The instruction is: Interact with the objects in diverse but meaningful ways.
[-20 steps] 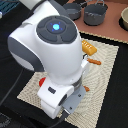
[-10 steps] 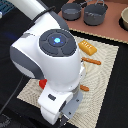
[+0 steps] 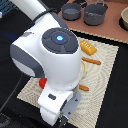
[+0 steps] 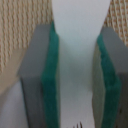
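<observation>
I am watching the gripper (image 4: pixel 75 75) through the wrist view, and it is clenching a white elongated piece (image 4: pixel 77 50) between its green pads (image 4: pixel 50 85); the piece is filling the gap and both pads are pressing on its sides. I am reading this as the white fish-like toy, with its long axis running along the pads and out past the fingertips toward the woven mat (image 3: pixel 107 65) below. In the exterior view the arm's bulky white wrist is hiding the gripper itself, so I cannot tell how high, if at all, the toy is over the mat.

Moving outward, a red ball (image 3: pixel 43 81) is peeking from behind the arm on the exterior view's left, just beside the wrist. The orange ridged block (image 3: pixel 88 48) is lying farther off toward the exterior view's right, near the mat's far side, with wooden-handled cutlery (image 3: pixel 91 61) between it and the arm. Two grey pots (image 3: pixel 85 12) are sitting close together on the tabletop (image 3: pixel 112 34) beyond the mat.

I am judging that the next move turns on lifting the held toy clear of the ball and the cutlery.
</observation>
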